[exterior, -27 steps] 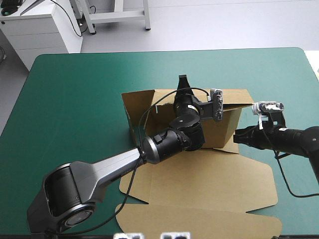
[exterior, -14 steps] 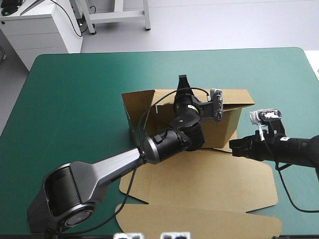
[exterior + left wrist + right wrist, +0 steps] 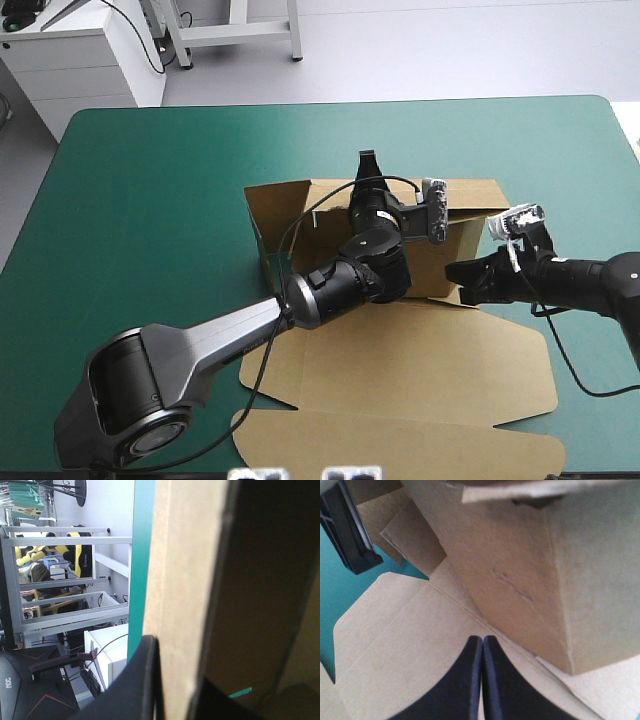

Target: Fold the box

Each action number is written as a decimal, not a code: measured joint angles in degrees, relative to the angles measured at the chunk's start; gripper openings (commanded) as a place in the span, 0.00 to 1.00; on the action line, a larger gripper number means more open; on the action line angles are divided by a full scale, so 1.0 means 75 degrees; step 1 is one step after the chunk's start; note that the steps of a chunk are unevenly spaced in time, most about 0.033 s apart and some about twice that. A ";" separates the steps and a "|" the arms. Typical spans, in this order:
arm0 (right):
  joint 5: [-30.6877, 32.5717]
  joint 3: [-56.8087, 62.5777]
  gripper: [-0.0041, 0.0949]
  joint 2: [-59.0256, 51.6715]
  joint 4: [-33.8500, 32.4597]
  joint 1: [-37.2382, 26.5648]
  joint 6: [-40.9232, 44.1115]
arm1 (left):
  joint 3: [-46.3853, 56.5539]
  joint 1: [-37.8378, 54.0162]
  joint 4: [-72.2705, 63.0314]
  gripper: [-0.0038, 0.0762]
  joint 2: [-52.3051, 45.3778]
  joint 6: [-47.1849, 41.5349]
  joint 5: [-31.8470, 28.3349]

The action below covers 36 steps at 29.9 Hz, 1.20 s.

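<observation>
Brown board. High view: the box [image 3: 400, 350] sits mid-tabletop [image 3: 150, 200], its walls raised at the far part and its lid flat toward the near edge. The tray's long axis runs left to right and the opening faces up. The left pincer [image 3: 367, 165] reaches over the far wall. The right pincer [image 3: 462, 272] noses at the near right corner, well above the lid.

Left wrist view: left pincer [image 3: 175, 685] all but closed, with the wall of the box [image 3: 180, 580] pinched between its fingers.

Right wrist view: right pincer [image 3: 483, 641] closed to a point, empty, just short of the crease under the front wall.

Step, as I judge it: raising and tucking the walls. The next move calls for pressing the right side in while the left pincer steadies the far wall.
</observation>
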 measured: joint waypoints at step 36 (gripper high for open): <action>-0.2570 0.0000 0.02 -0.0774 -0.1845 0.0025 0.1956 | 0.0000 0.0000 0.0000 0.04 0.0000 0.0014 -0.0163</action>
